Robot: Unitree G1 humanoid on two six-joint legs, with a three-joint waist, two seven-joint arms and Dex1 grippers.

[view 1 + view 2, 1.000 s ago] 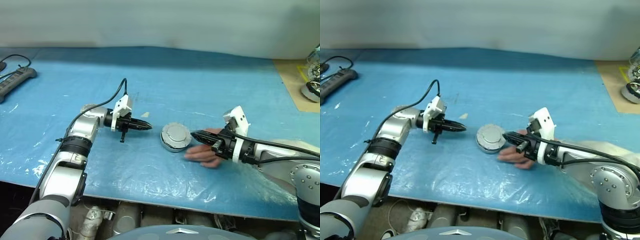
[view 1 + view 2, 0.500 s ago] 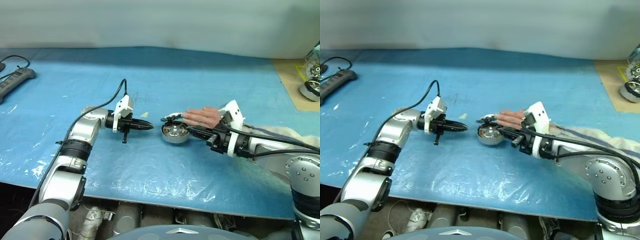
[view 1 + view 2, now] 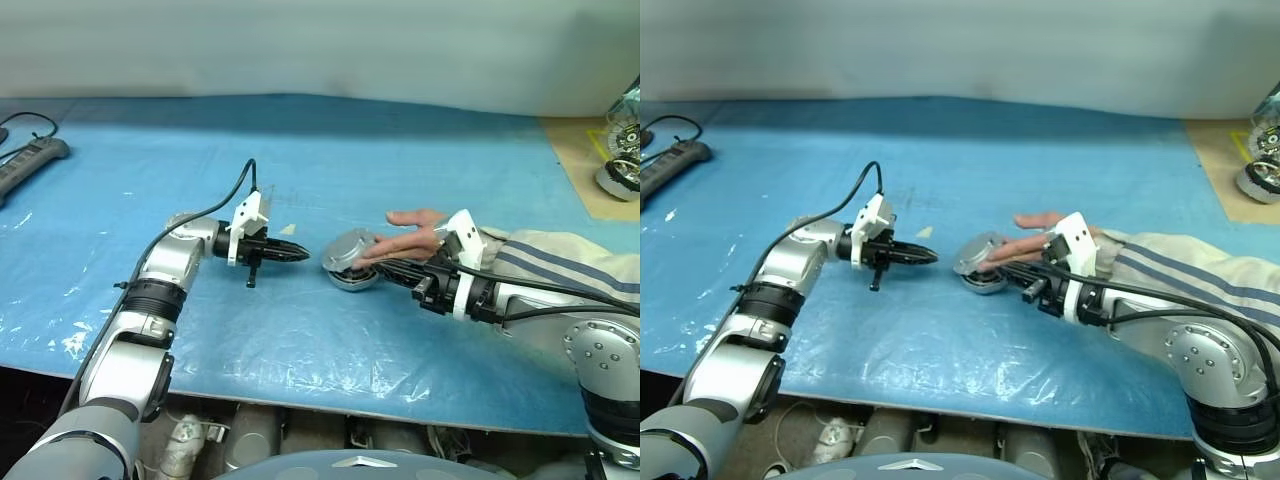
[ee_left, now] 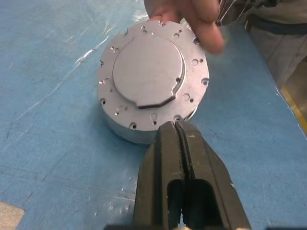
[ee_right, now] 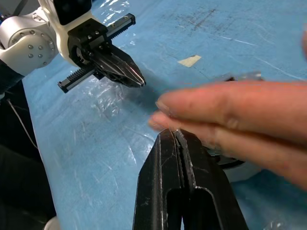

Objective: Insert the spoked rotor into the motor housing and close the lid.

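A blue plastic sheet (image 3: 300, 330) covers the whole table, wrinkled and shiny along its near edge. On it, close to the centre, sits the motor housing (image 3: 350, 279), a round grey metal body. A flat grey lid (image 3: 346, 250) with small holes around its rim rests tilted on top of it, raised toward 3 o'clock. A person's hand (image 3: 405, 240) reaches in from 3 o'clock, its striped sleeve (image 3: 555, 262) lying along the sheet, and the fingers (image 4: 204, 26) rest on the lid's 3 o'clock edge. The left gripper (image 3: 292, 253) hangs level at 9 o'clock of the housing, just beside it but apart from it, its two black fingers pressed together on nothing and pointing straight at the housing's side. The right gripper (image 3: 385, 268) lies at 3 o'clock of the housing, under the person's hand, with its fingers also pressed together and empty, the tips near the housing's rim; whether they touch it cannot be told. A black power strip (image 3: 30, 160) with its cable lies at the sheet's far 9 o'clock edge. At the far 3 o'clock edge, on a brown board (image 3: 585, 160), stands a round part with a shiny rim (image 3: 618, 180), too small to identify. A small pale scrap (image 3: 288, 229) lies just beyond the left gripper.
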